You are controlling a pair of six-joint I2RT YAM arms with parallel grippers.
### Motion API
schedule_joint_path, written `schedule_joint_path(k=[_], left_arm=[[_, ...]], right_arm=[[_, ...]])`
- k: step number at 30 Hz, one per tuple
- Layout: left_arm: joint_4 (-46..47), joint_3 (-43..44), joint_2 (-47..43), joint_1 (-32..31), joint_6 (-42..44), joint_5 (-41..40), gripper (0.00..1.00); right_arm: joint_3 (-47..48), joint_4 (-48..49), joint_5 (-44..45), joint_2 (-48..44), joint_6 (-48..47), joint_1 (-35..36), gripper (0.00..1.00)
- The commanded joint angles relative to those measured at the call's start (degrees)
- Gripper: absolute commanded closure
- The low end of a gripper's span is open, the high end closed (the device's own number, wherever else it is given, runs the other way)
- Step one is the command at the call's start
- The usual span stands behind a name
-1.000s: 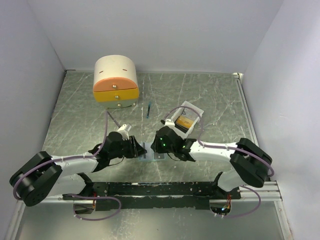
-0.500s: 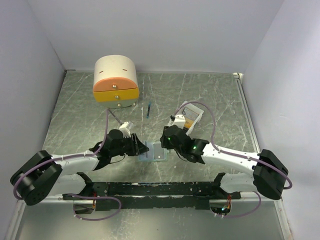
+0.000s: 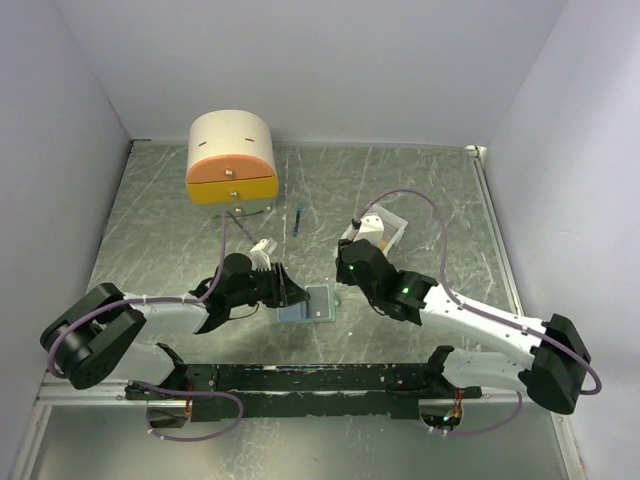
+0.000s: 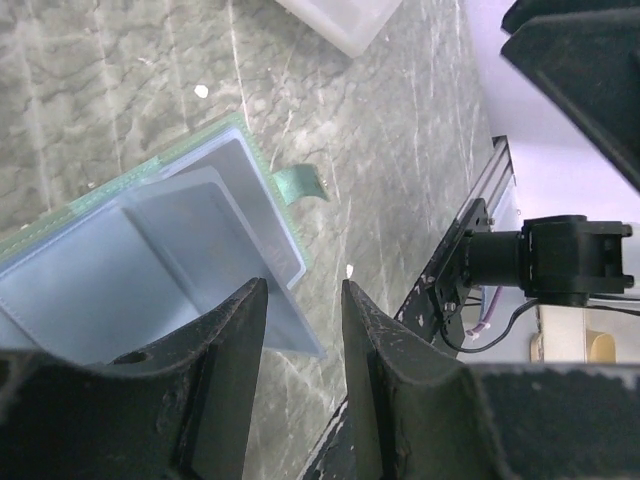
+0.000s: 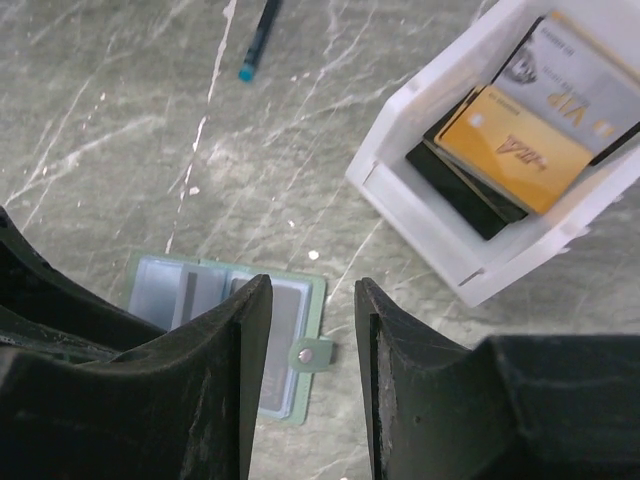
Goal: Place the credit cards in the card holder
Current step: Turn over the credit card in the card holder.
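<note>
The left hand (image 4: 302, 290) sits low on the holder (image 4: 150, 240), its fingers a little apart astride the holder's edge. Whether they pinch a leaf or only press it flat I cannot tell. The holder lies spread on the counter (image 5: 100, 120) right under that hand, clear pockets up, its snap tab showing just past the fingertips. The right hand (image 5: 312, 285) hangs above the counter, fingers parted and nothing between them. The holder is just below its fingertips, and the tray (image 5: 400, 210) lies farther ahead and off to one side. In that tray the gold card (image 5: 515, 150) rests on the dark card (image 5: 455, 190), with a grey card (image 5: 580, 90) beside them, so neither is in a pocket yet. A dark strip shows in one pocket; it may be a card, but that is unclear. I judge the task to be early: the holder is open and steadied, with at least two cards left to fetch and slide in.
</note>
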Motion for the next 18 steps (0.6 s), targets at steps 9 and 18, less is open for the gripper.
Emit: schedule_joint_path(k=[9, 18], left_arm=[[3.88, 1.62, 0.21, -0.44, 0.76, 2.77, 0.52], [1.0, 3.11, -1.32, -0.44, 2.8, 2.8, 0.52]], right_arm=[[3.92, -2.02, -6.01, -3.68, -10.31, -10.97, 0.58], [6.44, -2.73, -12.25, 0.19, -14.38, -15.92, 0.54]])
